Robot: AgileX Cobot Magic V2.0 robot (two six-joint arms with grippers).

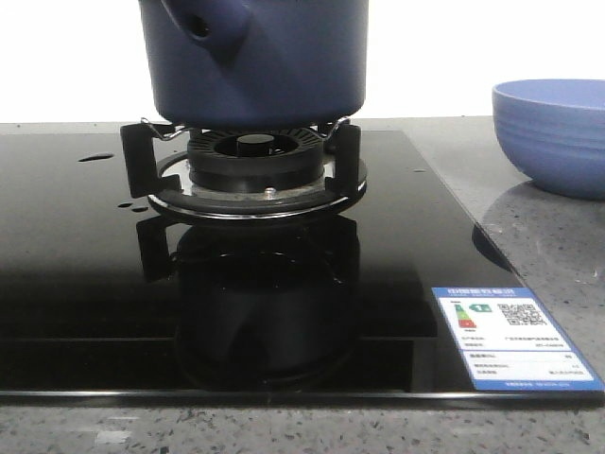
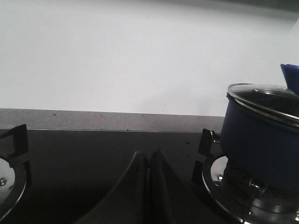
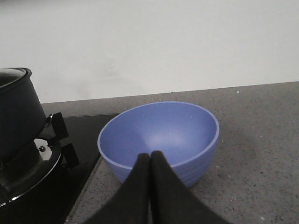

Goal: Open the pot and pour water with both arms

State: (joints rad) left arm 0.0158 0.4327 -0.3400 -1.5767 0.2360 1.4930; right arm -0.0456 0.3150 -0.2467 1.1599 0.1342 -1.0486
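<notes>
You can see one printed item: an energy-efficiency label (image 1: 516, 335), blue-bordered with a QR code and coloured rating arrows, stuck on the black glass cooktop (image 1: 76, 274) at its front right corner. Its small lines of text are too fine to read.

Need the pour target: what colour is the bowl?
Light blue bowl, clearest in the right wrist view.

You've got open glass hob (image 1: 85, 284) at 9 o'clock of the pot (image 1: 253, 59); bowl (image 1: 553, 132) blocks 3 o'clock, w/ counter (image 1: 558, 255) bare in front.
</notes>
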